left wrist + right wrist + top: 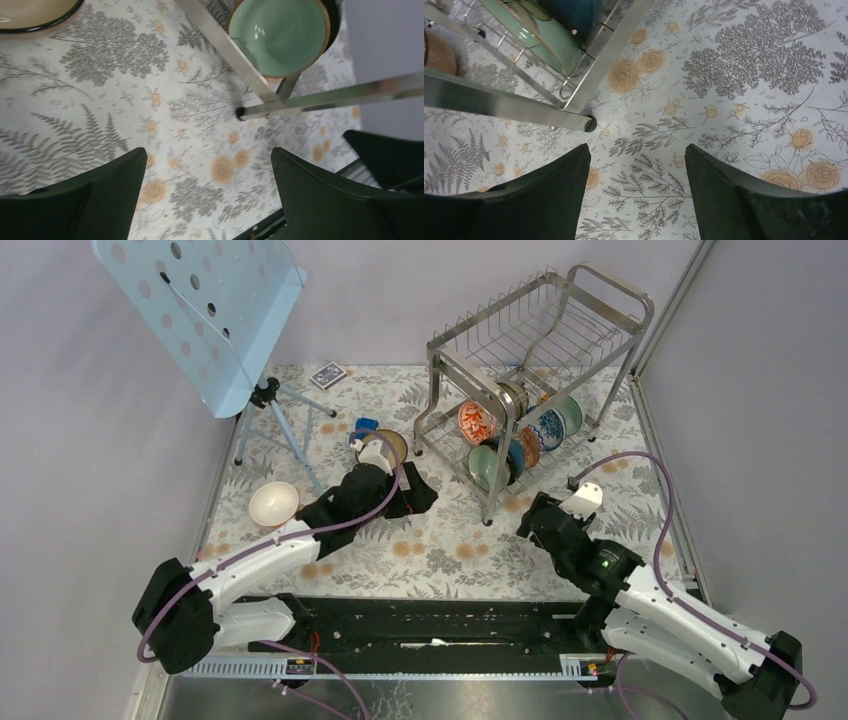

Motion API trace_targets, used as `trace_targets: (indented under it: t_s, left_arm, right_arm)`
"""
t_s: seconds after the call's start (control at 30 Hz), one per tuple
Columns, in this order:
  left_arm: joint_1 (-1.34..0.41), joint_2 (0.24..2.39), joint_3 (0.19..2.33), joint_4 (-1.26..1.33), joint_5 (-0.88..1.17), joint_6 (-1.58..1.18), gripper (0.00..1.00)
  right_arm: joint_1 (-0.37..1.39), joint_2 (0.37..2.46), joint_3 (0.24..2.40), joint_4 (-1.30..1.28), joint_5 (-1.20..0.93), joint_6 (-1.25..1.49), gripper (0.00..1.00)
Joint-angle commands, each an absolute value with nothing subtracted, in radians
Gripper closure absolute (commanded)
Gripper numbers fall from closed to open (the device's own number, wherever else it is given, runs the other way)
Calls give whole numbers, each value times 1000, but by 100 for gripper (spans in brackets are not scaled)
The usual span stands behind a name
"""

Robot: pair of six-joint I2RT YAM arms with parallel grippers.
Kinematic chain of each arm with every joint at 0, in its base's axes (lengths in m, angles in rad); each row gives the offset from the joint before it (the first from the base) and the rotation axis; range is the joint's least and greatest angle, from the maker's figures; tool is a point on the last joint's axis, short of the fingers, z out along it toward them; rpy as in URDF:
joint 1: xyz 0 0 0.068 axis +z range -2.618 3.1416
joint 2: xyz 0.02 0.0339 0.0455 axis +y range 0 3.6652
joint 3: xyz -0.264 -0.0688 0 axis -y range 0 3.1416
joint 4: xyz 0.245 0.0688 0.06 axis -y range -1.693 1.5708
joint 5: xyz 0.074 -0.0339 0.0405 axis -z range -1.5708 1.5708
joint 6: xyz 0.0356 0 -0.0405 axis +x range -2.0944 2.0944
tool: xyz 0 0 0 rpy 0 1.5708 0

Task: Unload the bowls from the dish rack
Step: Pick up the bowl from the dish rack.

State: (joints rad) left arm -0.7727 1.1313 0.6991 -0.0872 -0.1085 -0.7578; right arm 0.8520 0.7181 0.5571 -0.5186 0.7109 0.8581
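The dish rack (540,360) stands at the back right. Its lower tier holds several bowls on edge, among them an orange-red patterned bowl (477,422), a pale green bowl (487,466) and a blue-and-white bowl (547,427). A white bowl (273,504) and a dark brown bowl with tan inside (390,444) sit on the table to the left. My left gripper (418,494) is open and empty over the cloth, left of the rack's front leg; the left wrist view (207,160) shows the green bowl (277,32) ahead. My right gripper (535,520) is open and empty, just right of that leg (589,122).
A pale blue perforated music stand (200,310) on a tripod stands at the back left. A card deck (327,375) and a small blue object (366,425) lie behind the left gripper. Walls close the right side and the back.
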Motion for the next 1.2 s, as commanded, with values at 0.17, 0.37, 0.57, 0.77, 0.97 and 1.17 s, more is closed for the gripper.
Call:
trace_targets:
  t_s: [0.17,0.37,0.57,0.77,0.97,1.17]
  left_arm:
    - [-765,1301,715,441,50,-1082,5]
    - [-771,1404,709,648,24,-1163,6]
    - [-773,1543,761,740,43,-1229,14]
    - [-772,1656,810,832,55,-1287,24]
    - [-772,1730,890,828,75,-1285,31]
    - [-774,1795,928,842,88,-1281,35]
  right_arm:
    - [679,701,440,-369,552,953,30]
    - [676,581,389,-307,546,939,34]
    - [676,536,398,-358,532,905,34]
    - [677,516,393,-365,497,892,34]
    - [676,485,363,-353,457,885,37]
    - [678,473,353,-376,430,876,37]
